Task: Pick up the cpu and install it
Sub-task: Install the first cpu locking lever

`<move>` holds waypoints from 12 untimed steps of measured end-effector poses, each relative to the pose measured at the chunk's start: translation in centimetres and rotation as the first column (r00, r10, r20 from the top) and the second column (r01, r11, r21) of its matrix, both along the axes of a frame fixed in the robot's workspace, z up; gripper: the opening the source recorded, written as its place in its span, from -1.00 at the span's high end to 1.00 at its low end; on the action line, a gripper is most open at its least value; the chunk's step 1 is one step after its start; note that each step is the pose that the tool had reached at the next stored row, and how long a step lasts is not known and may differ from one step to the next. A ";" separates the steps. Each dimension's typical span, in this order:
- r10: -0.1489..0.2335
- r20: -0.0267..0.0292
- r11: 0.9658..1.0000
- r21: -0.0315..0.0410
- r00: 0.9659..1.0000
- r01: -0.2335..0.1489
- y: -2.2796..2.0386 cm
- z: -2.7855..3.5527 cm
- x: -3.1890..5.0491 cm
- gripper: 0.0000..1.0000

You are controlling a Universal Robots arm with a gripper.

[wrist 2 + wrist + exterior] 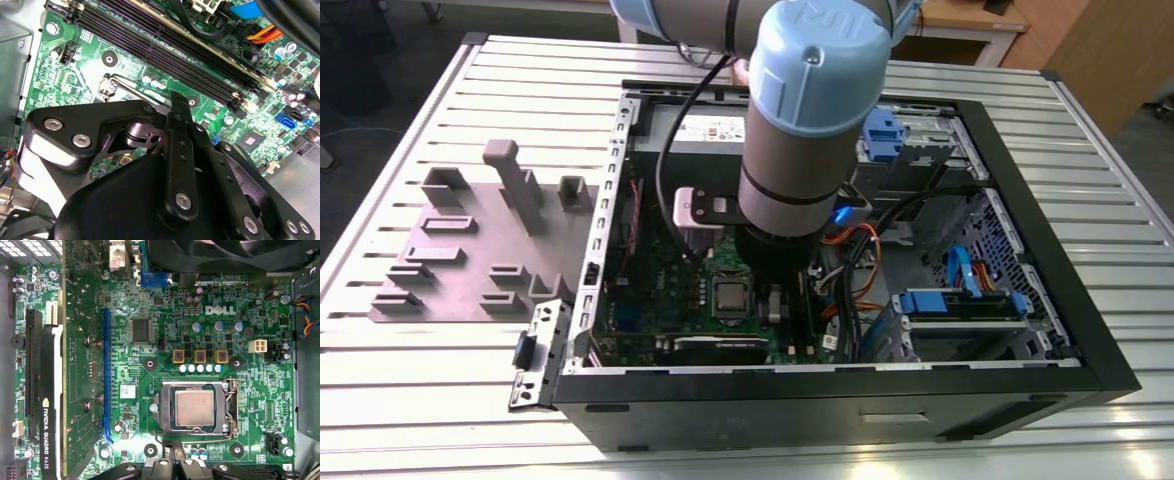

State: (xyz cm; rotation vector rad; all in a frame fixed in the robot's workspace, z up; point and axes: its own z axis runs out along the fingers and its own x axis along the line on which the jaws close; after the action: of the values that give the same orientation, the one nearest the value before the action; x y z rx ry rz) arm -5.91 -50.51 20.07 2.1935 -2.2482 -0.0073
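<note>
- Hovering inside the open computer case [1041, 300], my gripper [175, 467] sits just above the green motherboard [150, 340].
- Fingers closed together, holding nothing.
- cpu [194, 408] lies flat in the socket frame [162, 410], lower centre of the first wrist view.
- Grey tray [467, 250] rests on the table, exterior view's left.

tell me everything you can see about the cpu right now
The cpu is a small flat square chip with a dull silvery-grey metal top. In the first wrist view it lies flat inside the silver metal socket frame on the green motherboard, its edges square with the frame, which surrounds it on all sides. Nothing rests on top of it. In the exterior view it shows as a small grey square on the board inside the black computer case, beside the arm's lower end.
</note>
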 end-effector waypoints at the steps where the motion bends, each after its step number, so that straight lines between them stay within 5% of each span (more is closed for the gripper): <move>1: 0.001 0.000 1.000 0.001 1.000 -0.001 0.03 -0.01 0.00 0.79; 12: 0.026 0.004 1.000 0.006 1.000 -0.026 0.11 -0.13 -0.14 0.79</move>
State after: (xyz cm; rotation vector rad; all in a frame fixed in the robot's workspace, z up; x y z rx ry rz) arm -6.06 -50.40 19.95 2.2272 -2.2250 -0.0104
